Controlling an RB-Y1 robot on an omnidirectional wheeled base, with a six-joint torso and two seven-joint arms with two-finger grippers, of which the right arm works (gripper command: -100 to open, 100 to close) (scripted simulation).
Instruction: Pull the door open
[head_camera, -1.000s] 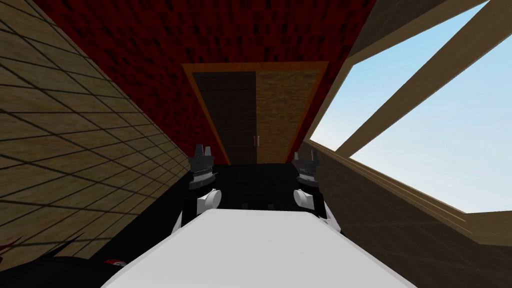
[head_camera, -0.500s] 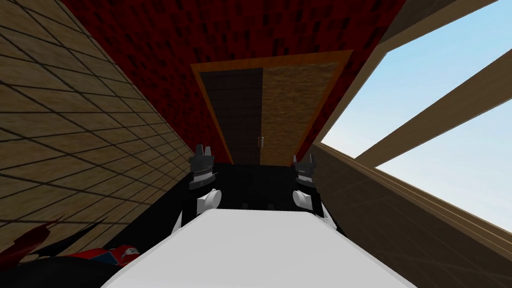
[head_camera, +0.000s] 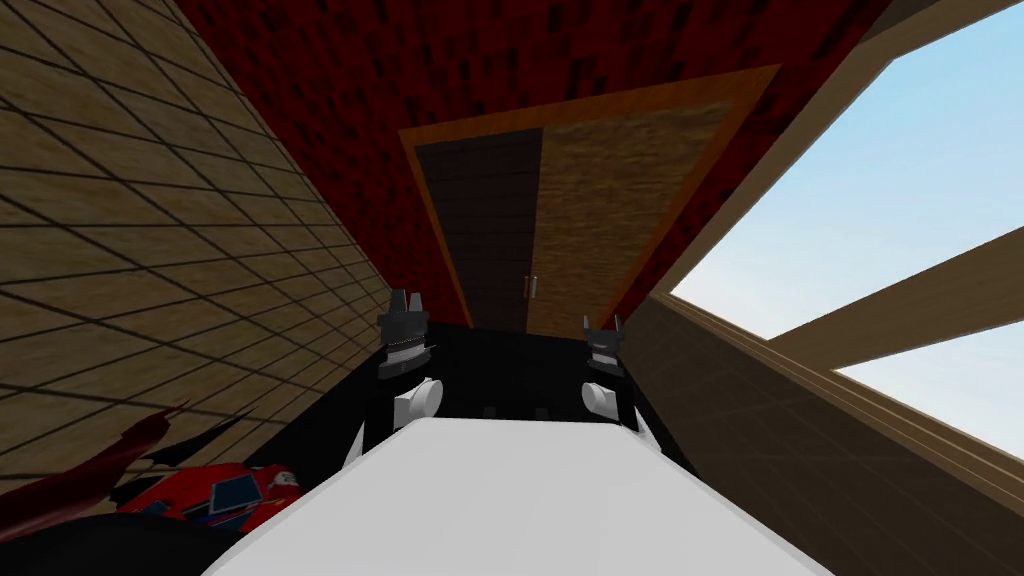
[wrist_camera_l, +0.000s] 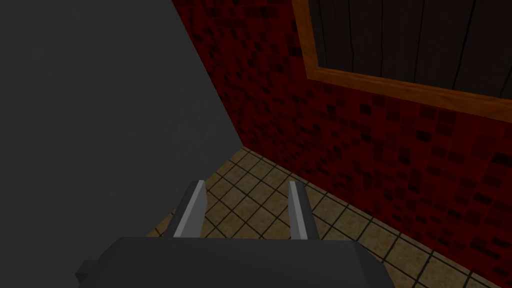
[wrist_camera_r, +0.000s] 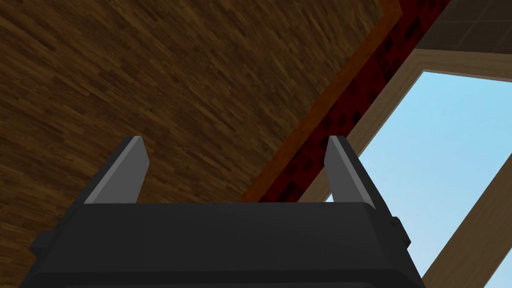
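**A:** Where is the door?

**B:** Straight ahead, at the end of a narrow passage. It is a double door (head_camera: 600, 230) in an orange frame (head_camera: 590, 100), set in a red tiled wall (head_camera: 350, 80). One half is a dark panel (head_camera: 485, 220) and the other is a light wood panel (wrist_camera_r: 150, 75).

**A:** Which way does it run?

**B:** Its long axis is upright and its face is turned flat toward me. The lean in the head view is the camera's. Two slim handles, one reddish-brown and one pale, sit side by side on the seam where the panels meet, and each is upright too.

**A:** And the grippers?

**B:** Both are well apart from the handles. The left gripper (head_camera: 406, 298) has its fingers parted by a narrow gap with nothing between them. It points at the corner where the red wall meets tan tiles (wrist_camera_l: 250, 200). The right gripper (head_camera: 603, 324) has its fingers spread wide and holds nothing. It is aimed at the light wood panel near the frame's edge, with the window (head_camera: 880, 180) just beyond.
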